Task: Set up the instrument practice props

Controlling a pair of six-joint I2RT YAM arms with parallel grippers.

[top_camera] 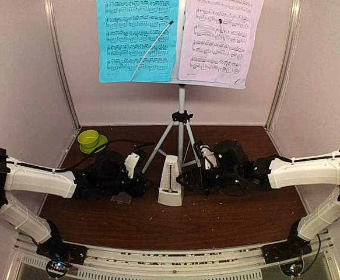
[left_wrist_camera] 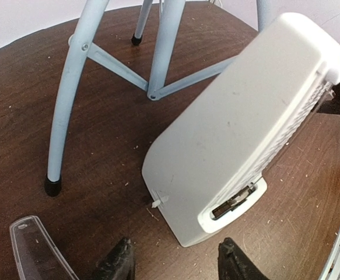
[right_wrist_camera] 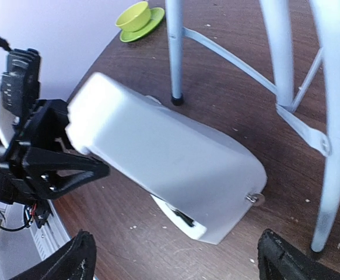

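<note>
Top view, cream metronome (top_camera: pixel 171 182) upright mid-table, at six o'clock of music stand tripod (top_camera: pixel 181 129), left wrist, left gripper (left_wrist_camera: pixel 175 259) fingers spread, empty, metronome at one o'clock, right wrist, right gripper (right_wrist_camera: pixel 175 256) fingers spread, empty, metronome at twelve

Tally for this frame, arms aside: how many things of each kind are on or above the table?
Music stand: 1
Music pages: 2, cyan page and lilac page
Metronome: 1
Clear cover: 1
Green bowl: 1
Green saucer: 1
Total: 7
</note>
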